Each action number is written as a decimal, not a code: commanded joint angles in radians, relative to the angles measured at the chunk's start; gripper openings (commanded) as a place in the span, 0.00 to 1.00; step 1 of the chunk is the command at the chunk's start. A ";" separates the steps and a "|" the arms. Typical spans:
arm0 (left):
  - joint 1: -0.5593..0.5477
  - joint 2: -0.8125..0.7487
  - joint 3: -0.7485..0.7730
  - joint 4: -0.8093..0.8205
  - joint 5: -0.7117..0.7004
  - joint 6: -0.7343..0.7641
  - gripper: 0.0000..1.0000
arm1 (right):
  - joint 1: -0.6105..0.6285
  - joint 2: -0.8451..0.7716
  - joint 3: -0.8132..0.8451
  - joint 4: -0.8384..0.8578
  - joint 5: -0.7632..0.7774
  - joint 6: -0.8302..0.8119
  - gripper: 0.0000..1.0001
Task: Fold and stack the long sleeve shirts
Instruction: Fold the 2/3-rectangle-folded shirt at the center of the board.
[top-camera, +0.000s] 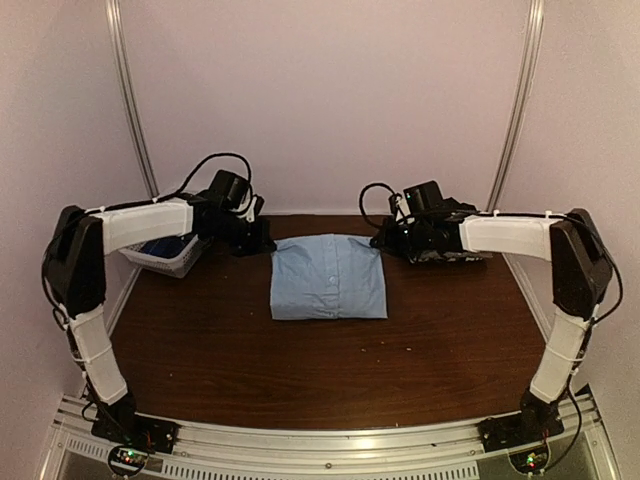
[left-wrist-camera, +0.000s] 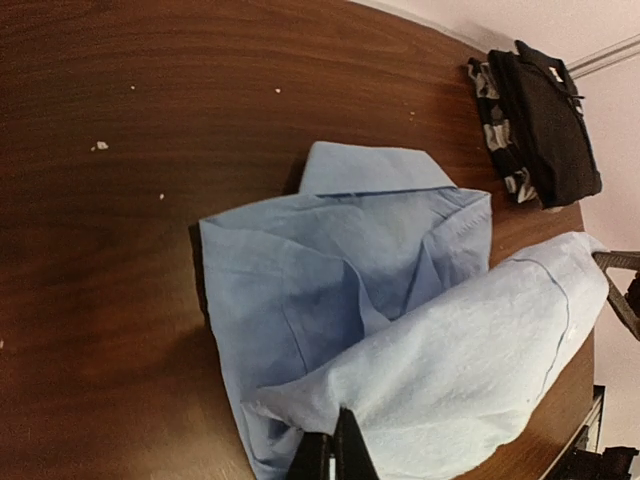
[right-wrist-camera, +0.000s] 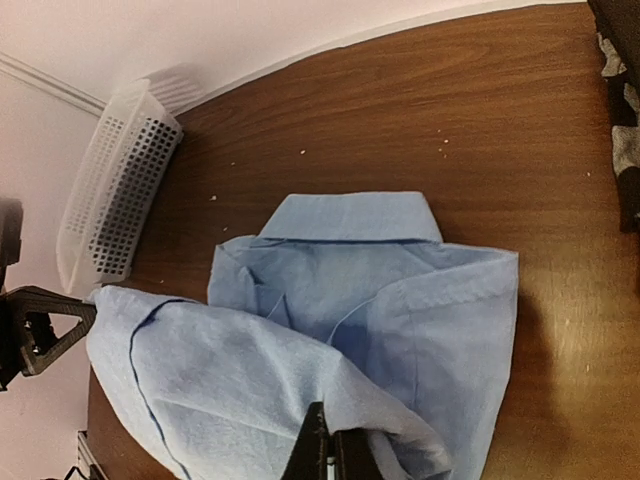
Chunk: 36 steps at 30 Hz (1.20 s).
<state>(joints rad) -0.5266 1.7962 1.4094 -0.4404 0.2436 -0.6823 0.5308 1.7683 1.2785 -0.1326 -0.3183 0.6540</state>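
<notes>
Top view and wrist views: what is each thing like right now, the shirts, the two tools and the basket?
Blue shirt: partly folded, collar showing, one flap lifted up.
Left tool: shut on one end of the lifted flap.
Right tool: shut on the other end of the same flap.
Dark shirts: folded and stacked.
Basket: upright, something dark inside.
</notes>
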 joint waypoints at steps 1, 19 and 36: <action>0.061 0.281 0.217 0.063 0.142 0.120 0.00 | -0.072 0.233 0.130 0.049 -0.063 -0.035 0.00; -0.016 0.073 -0.306 0.336 0.147 -0.038 0.00 | 0.004 0.099 -0.311 0.188 -0.077 -0.018 0.00; -0.032 -0.121 -0.429 0.349 0.096 -0.066 0.00 | -0.005 -0.174 -0.401 0.150 0.009 -0.032 0.00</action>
<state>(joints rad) -0.5823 1.6417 0.9279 -0.0902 0.3992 -0.7525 0.5541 1.5578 0.8417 0.0368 -0.3920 0.6346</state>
